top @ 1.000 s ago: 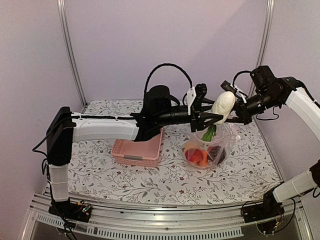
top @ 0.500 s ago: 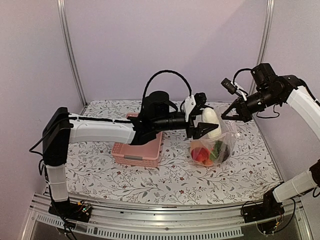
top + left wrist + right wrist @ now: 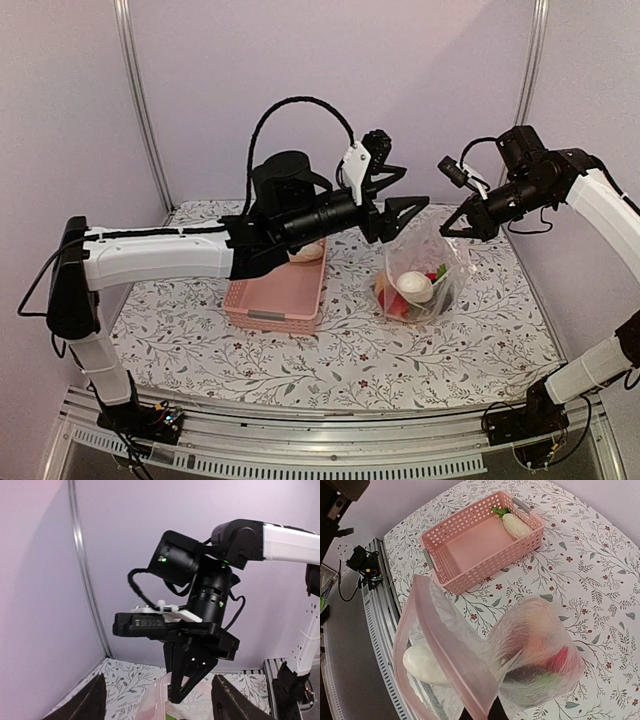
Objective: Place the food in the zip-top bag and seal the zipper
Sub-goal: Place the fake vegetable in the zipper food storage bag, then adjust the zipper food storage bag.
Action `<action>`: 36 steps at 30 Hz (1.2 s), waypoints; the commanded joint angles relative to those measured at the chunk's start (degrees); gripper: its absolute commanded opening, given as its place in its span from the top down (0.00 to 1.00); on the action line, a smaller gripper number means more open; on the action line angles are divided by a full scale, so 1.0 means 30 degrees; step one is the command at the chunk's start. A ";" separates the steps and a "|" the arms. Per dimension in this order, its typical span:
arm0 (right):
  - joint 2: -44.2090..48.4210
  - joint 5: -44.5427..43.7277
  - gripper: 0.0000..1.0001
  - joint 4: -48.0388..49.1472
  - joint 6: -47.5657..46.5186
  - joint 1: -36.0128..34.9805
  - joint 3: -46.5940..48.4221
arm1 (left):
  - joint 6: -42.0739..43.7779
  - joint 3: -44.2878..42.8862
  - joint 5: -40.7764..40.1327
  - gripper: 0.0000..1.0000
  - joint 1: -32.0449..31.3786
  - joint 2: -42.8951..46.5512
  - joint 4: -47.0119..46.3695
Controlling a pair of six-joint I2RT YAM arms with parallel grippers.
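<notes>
The clear zip-top bag [image 3: 425, 265] stands on the table right of centre, its mouth held up. My right gripper [image 3: 452, 228] is shut on the bag's top edge at the pale pink zipper [image 3: 451, 652]. Inside lie a white radish piece [image 3: 415, 287], red, orange and dark pieces with some green [image 3: 547, 667]. The radish also shows through the open mouth in the right wrist view [image 3: 422, 662]. My left gripper [image 3: 388, 197] is open and empty, raised above and left of the bag's mouth. A second white radish [image 3: 515, 524] lies in the pink basket.
The pink lattice basket [image 3: 275, 295] stands left of the bag, under my left arm. In the left wrist view my right gripper [image 3: 182, 690] hangs ahead, pinching the bag's rim [image 3: 157, 700]. Metal frame posts [image 3: 140, 100] stand at the back corners.
My left gripper carried the white radish down to the bag's mouth, let it go and rose up and back. The radish now lies inside the bag. The right gripper kept its hold.
</notes>
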State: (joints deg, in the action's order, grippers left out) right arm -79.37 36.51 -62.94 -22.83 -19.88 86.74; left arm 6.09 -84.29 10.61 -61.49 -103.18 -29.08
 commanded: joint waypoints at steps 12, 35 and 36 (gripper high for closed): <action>-0.0191 -0.0304 1.00 0.1301 0.0314 -0.0114 0.0162 | -1.4476 0.2379 -0.5052 0.40 -0.0998 0.1294 0.8438; -0.1661 -0.7639 1.00 0.2274 0.2516 0.1437 0.3362 | -0.9664 -0.6561 -0.7781 1.00 -0.1048 -0.2817 0.9613; -0.1534 -0.7250 1.00 0.2396 0.2484 0.1466 0.3506 | -0.9905 -0.7055 -0.7814 1.00 -0.0366 -0.3669 1.0555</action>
State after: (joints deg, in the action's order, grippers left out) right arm -83.09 18.39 -56.90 -17.39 -17.41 94.52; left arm -27.33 -101.19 -9.28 -65.60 -107.55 1.85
